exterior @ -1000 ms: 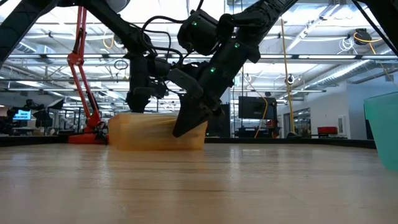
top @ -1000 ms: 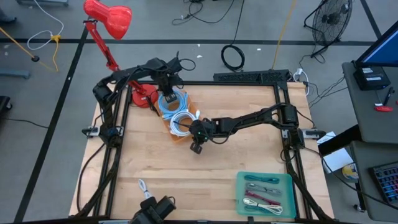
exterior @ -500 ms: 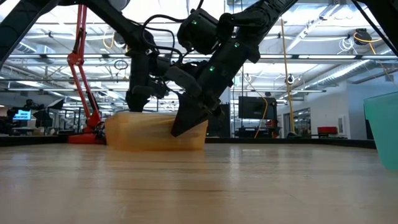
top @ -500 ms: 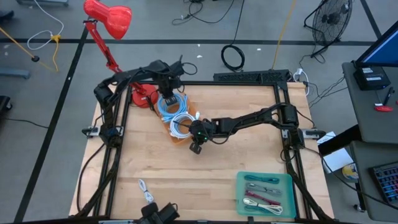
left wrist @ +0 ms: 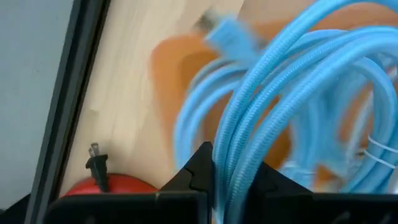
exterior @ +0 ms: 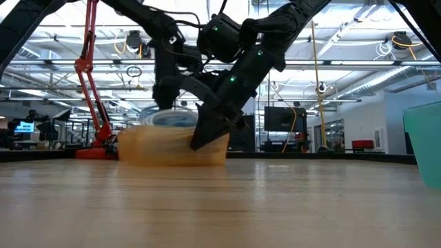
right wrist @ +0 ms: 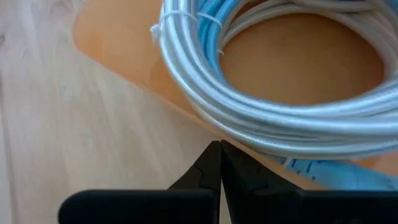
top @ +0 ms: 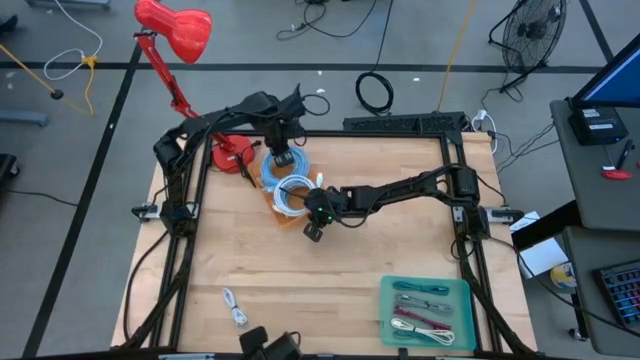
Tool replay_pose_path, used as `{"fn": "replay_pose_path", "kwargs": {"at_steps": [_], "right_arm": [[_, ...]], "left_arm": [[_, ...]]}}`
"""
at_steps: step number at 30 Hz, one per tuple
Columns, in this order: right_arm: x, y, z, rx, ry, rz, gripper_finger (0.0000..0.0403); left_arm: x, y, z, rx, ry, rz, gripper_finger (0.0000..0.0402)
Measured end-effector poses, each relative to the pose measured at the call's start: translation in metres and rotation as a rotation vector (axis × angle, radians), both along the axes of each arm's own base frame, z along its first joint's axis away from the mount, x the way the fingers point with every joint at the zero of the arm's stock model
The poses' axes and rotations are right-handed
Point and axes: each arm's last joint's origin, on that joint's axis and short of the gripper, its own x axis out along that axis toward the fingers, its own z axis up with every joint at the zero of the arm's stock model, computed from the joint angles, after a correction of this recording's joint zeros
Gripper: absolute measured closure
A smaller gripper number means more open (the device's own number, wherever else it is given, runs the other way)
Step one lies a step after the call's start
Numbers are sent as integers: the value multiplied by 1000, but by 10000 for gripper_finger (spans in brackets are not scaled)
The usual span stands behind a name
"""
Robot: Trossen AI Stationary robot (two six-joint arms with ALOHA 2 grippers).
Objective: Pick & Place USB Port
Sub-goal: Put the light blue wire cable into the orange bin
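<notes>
While the left gripper (left wrist: 233, 180) hangs over the far end of the orange tray (top: 288, 216), its fingers are clenched on strands of a blue cable coil (left wrist: 292, 93), lifted a little above the tray rim (seen level across the table); the right gripper (right wrist: 219, 163) sits at the tray's near edge, fingers pressed together on nothing, just beside a white cable coil (right wrist: 261, 118) lying in the tray; a teal tray (top: 427, 312) with a few cables sits well apart at the table's near right; a red lamp (top: 172, 28) stands behind.

Red desk lamp (top: 173, 28) on table; floor fan (top: 528, 35) beyond.
</notes>
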Motion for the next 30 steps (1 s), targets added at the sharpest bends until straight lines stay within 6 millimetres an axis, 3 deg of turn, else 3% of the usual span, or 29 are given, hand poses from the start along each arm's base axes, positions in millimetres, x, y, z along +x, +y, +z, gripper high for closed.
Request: {"fn": "replay_pose_path", "kwargs": {"at_steps": [4, 10, 19, 27, 30], "right_arm": [[0, -5, 0, -3, -6, -13, 403], [0, -7, 0, 5, -4, -9, 403], [-1, -3, -1, -2, 9, 0, 403], [-1, -2, -1, 1, 10, 5, 403], [-1, -2, -1, 2, 10, 5, 403]], "left_arm": [[8, -4, 11, -2, -50, 21, 371], [16, -16, 1, 15, 8, -15, 371], [1, -7, -20, 53, 145, 50, 371], [-10, -1, -36, 11, 155, 85, 371], [-12, -1, -40, 38, 184, 82, 354]]}}
